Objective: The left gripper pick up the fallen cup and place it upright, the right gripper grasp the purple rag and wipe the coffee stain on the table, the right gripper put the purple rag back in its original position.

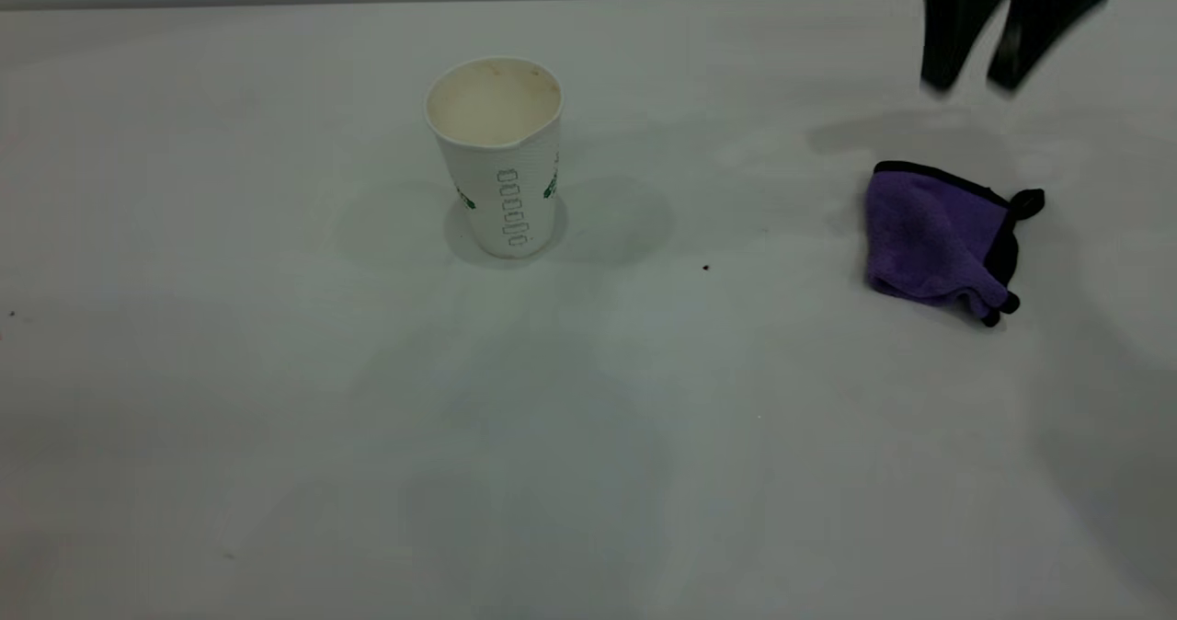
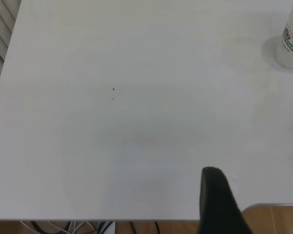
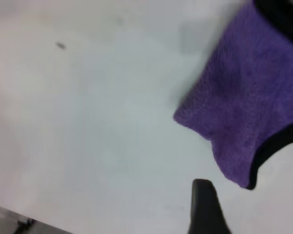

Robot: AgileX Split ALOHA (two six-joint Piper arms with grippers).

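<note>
Smooth white worktop [image 1: 276, 418]; ribbed paper cup [image 1: 497, 155] upright, fluffy purple rag [image 1: 938, 238] crumpled right, right pincer [image 1: 975, 82] spread above it.

The cup [image 1: 497, 160] stands upright on the table [image 1: 276, 418], left of centre; the rag [image 1: 938, 238] lies far right, a speck [image 1: 705, 268] between them.

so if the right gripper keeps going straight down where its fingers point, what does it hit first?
Probably bare white tabletop just behind the crumpled purple microfibre rag. The right gripper hangs open above it; depth is unclear, so it might clip the rag's far edge.
</note>
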